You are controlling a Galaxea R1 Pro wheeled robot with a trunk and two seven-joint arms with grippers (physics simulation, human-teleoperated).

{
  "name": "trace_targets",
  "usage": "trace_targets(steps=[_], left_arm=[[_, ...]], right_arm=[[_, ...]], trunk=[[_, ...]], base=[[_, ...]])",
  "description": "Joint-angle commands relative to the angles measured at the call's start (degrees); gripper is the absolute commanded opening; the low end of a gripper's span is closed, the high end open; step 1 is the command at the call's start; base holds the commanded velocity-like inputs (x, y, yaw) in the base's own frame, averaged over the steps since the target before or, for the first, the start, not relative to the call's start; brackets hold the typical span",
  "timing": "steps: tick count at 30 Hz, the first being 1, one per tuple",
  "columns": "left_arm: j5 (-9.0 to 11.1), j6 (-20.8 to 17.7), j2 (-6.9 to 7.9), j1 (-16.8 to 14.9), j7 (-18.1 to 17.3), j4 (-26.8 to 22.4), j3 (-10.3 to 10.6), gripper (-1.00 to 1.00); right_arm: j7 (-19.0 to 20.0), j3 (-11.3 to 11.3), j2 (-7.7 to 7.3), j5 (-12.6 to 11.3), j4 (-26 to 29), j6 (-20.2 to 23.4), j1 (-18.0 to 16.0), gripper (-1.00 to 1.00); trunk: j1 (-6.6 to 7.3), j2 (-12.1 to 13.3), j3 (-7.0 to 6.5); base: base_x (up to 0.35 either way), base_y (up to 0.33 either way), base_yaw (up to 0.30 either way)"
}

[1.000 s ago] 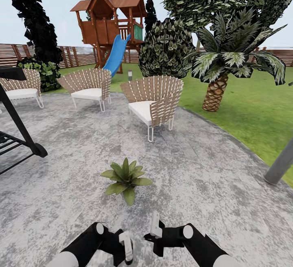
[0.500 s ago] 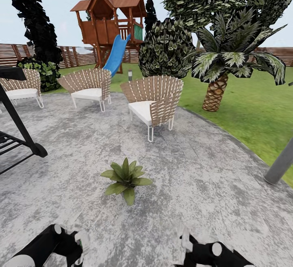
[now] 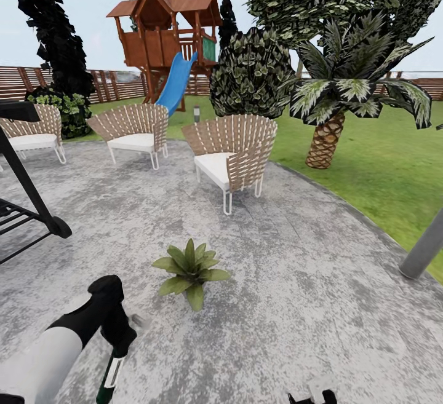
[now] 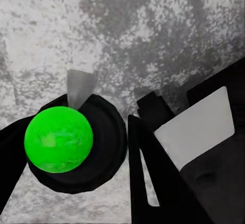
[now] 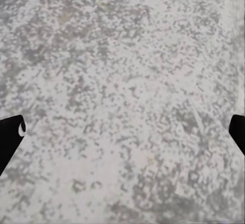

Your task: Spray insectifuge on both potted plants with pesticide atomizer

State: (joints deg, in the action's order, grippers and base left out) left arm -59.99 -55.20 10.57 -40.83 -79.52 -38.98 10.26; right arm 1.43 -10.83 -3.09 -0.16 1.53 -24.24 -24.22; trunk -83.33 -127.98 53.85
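Head view, potted plant [image 3: 191,272], patio [image 3: 295,281]

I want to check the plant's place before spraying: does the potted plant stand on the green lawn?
No, the potted plant stands on the grey speckled patio, while the lawn lies farther off, past the paving's edge.

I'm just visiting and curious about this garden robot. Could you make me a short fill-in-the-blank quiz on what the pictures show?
1. The potted plant stands on the grey ____.
2. The slide on the wooden playhouse is ____.
3. The ball beside the left gripper in the left wrist view is ____.
4. The seats of the wicker chairs are ____.

Missing words: patio; blue; green; white
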Motion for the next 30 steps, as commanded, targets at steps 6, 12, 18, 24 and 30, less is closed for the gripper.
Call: trace_targets(steps=[6, 12, 18, 24, 30], left_arm=[[-12.35, -1.39, -2.63, -8.66, -9.01, 5.79, 3.32, -1.0], [-26.24, -0.68, -3.5, -17.09, -10.48, 9.13, 3.36, -1.0], [-29.28, -0.53, -3.83, -16.99, -10.48, 9.13, 3.16, -1.0], [-29.49, -0.84, -4.57, -16.9, -10.48, 9.18, 3.14, -1.0], [-29.38, -0.71, -7.13, -16.83, -10.48, 9.27, 3.12, -1.0]], right_arm=[[-7.8, -0.36, 3.9, 0.24, -0.13, -0.02, 1.52, 1.0], [-7.93, -0.49, 4.07, 0.38, -0.17, -0.03, 1.84, 1.0], [-8.05, -0.43, 4.14, 0.12, -0.06, -0.01, 1.89, 1.0], [-8.1, -0.42, 4.17, 0.07, -0.04, -0.01, 1.9, 1.0], [-8.11, -0.37, 4.15, 0.07, -0.04, -0.01, 1.9, 1.0]], trunk=[[0.01, -0.02, 0.07], [0.01, -0.02, 0.07], [0.01, -0.02, 0.07], [0.01, -0.02, 0.07], [0.01, -0.02, 0.07]], base=[[0.0, 0.0, 0.0], [0.0, 0.0, 0.0], [0.004, 0.0, 0.0], [0.242, 0.089, 0.0], [0.31, 0.15, 0.0]])
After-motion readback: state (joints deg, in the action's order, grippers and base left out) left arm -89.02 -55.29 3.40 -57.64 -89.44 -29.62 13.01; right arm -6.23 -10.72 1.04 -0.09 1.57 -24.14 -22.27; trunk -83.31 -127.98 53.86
